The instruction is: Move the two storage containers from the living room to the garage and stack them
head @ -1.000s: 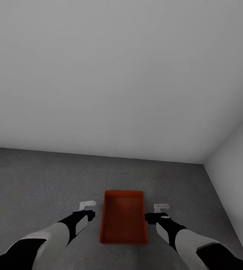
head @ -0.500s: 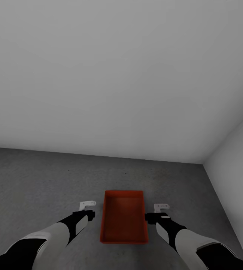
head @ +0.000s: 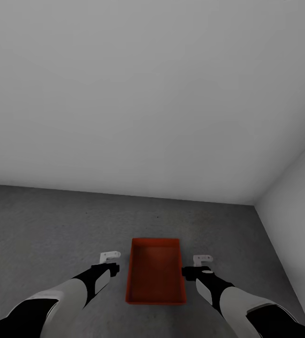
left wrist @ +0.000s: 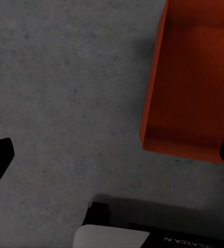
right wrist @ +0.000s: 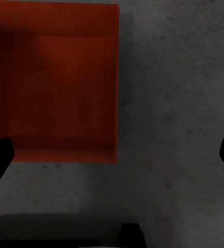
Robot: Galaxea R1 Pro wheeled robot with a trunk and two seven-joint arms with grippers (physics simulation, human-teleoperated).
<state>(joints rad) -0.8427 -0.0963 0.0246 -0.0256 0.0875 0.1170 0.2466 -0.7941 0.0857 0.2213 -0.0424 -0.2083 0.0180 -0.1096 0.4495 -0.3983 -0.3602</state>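
One storage container (head: 155,272) sits flat on the floor (head: 53,225) of the garage, open side up and empty, its long side running away from the robot. I think it lies here as the base for the stack, so the second container can go on top.

The left gripper (head: 110,257) and the right gripper (head: 202,259) hover just beside its two long walls, one on each side, touching nothing. Both pairs of jaws are spread wide and hold nothing (in each wrist view the dark finger tips stand at opposite edges of the picture).

Around the bin the concrete is bare. The grey back wall (head: 147,94) is well apart, and the side wall (head: 298,206) on the right stands nearer, so there is more room to back away or turn left.
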